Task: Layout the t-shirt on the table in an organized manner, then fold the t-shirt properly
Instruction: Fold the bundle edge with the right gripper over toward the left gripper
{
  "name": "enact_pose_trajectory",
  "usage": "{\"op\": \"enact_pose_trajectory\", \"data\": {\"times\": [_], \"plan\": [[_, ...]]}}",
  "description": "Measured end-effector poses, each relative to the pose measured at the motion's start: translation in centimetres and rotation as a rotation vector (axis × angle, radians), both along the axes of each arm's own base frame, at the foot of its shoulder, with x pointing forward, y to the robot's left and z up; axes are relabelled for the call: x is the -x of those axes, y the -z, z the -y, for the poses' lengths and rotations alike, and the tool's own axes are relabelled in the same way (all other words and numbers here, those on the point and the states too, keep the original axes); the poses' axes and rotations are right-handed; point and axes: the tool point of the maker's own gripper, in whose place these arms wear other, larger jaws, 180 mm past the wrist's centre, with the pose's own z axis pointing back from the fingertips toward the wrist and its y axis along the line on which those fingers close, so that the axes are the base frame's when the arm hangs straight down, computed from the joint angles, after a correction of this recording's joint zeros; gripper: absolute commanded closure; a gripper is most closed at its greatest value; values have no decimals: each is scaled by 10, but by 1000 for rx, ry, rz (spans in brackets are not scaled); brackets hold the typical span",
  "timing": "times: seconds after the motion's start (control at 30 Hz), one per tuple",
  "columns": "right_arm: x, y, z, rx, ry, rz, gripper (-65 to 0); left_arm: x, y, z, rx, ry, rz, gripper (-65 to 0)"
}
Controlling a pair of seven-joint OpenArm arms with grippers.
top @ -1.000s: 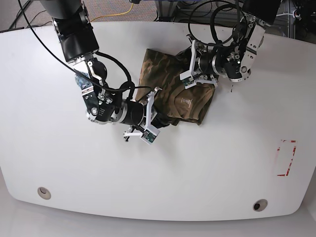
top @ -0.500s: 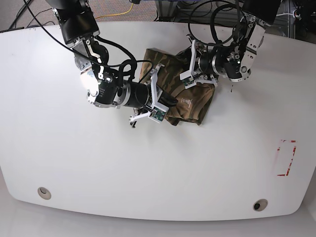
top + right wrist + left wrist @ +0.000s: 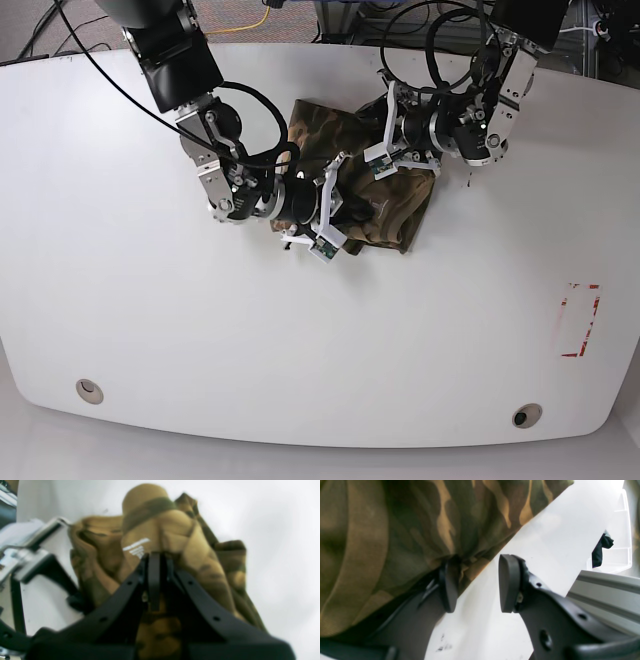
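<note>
On the left of the base view, the right arm reaches in from the far left corner, and its right gripper point(image 3: 345, 212) sits at the near left edge of the t-shirt point(image 3: 390, 205). In the right wrist view the jaws are shut with nothing between them, against the camouflage cloth point(image 3: 160, 530), with fabric bunched up on either side of the black fingers point(image 3: 154, 575); a small white printed mark shows just above them. The t-shirt lies folded into a compact bundle on the table point(image 3: 320, 340), toward the far side and a little right of centre, not spread out. To its right, the left gripper point(image 3: 392, 158) is at the garment's far right edge. In the left wrist view its jaws stand apart: one pad point(image 3: 450, 585) touches the edge of the cloth point(image 3: 395, 530), the other pad point(image 3: 508, 583) is over bare white tabletop point(image 3: 480, 620), and nothing is pinched between them. Near the right edge of the table is a red rectangular outline point(image 3: 580, 320).
</note>
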Motion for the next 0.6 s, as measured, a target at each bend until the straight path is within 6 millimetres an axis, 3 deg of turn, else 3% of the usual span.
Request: {"op": "enact_pose_trajectory", "data": {"times": [0.33,0.47,0.6], "plan": [[-63,-19,18,-14,90,65,-24,5,2,2,9,-2,-10,-243],[-71,-34,22,-10,86,108,-24,6,2,2,12,-1,-13,-243],[-62,-44,23,59,36,136,-24,6,2,2,11,-1,-13,-243]]}}
